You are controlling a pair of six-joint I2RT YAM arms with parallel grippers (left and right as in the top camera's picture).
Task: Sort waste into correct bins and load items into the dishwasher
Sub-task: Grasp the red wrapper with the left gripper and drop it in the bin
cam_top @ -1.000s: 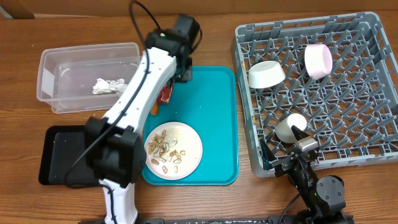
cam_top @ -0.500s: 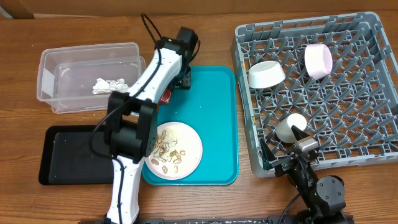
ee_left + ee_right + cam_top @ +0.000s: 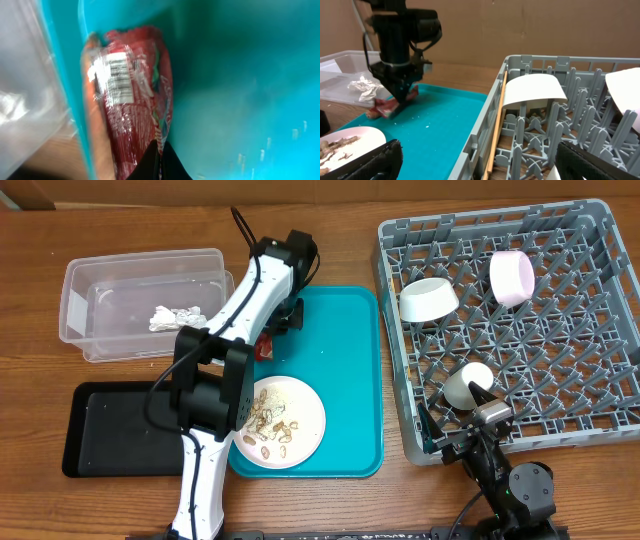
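Tabletop [image 3: 340,240] from my station, left jaws clenched on the red wrapper [image 3: 135,100] at the teal tray's [image 3: 345,360] left edge, upper centre-left of frame, right jaws released wide, lower right by the dish rack [image 3: 480,218].

Teal tray [image 3: 345,370] bare beside dish rack [image 3: 560,360]; plate [image 3: 310,415], left arm [image 3: 245,300] opposite.

red crinkled wrapper [image 3: 132,110] lies at the teal tray's [image 3: 345,350] left rim, pinched by the left claw [image 3: 156,162]. crumpled white tissue [image 3: 175,317] sits in the clear tub [image 3: 80,280], near the black tray [image 3: 90,445]. beige scraps [image 3: 268,425] cover the white plate [image 3: 312,415]. white bowl [image 3: 428,300], pink bowl [image 3: 511,277] and cream cup [image 3: 467,385] stand tilted in the grey rack [image 3: 600,300]; a chopstick [image 3: 496,125] leans along its wall.
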